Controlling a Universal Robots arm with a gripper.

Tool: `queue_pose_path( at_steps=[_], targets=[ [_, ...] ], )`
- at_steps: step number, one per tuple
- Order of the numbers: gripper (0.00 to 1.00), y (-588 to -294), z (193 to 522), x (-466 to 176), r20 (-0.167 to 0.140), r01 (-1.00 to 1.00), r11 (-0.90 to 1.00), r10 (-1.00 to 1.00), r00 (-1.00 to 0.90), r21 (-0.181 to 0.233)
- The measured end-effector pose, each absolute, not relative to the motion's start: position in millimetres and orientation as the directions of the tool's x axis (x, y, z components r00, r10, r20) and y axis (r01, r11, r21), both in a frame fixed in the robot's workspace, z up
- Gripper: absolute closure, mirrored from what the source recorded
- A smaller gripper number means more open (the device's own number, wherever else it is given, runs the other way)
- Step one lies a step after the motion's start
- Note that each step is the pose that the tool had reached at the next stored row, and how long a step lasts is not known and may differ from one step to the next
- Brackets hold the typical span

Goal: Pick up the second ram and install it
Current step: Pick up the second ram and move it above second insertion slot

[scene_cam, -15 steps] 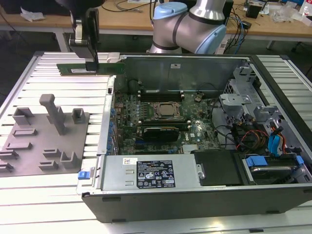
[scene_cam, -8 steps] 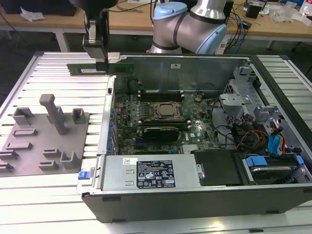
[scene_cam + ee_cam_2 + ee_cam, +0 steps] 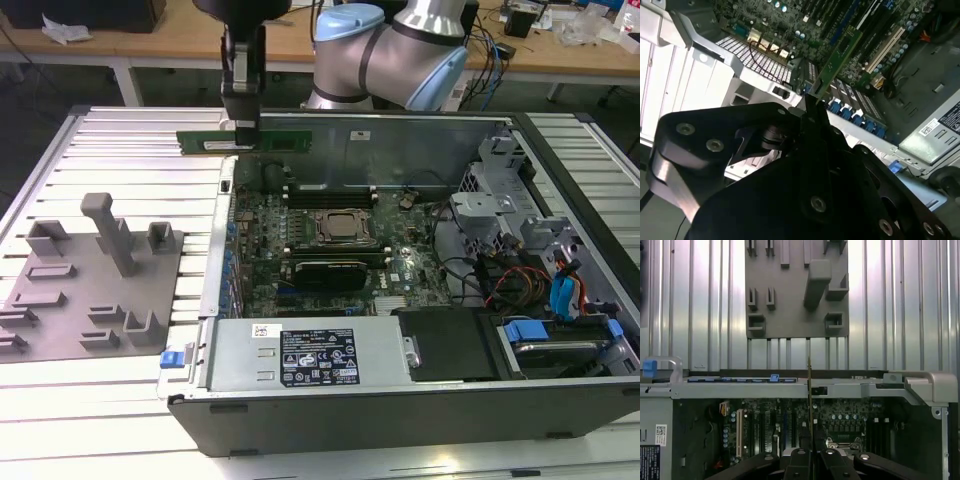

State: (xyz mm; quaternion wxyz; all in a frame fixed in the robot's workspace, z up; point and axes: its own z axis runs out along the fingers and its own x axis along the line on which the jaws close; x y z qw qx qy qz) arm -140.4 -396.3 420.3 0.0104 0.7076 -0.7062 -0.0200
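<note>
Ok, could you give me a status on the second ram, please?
Gripper shut on the second ram. Ram level above the computer case wall, not slotted. Nothing seen between it and the motherboard.

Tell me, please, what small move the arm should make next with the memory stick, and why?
Probably a short carry toward the exterior view's right, before any lowering. The end effector is shut on the second ram, held level above the open case's far-left edge in the exterior view, while the black memory slots lie further right, beside the CPU socket.
</note>
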Motion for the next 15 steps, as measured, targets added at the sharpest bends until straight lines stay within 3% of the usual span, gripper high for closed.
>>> queue_pose_path(
  at_steps=[15],
  targets=[
    [0.87,-395,419,-101,-0.014,-0.999,-0.002,-1.0,0.002,0.045]
  ],
)
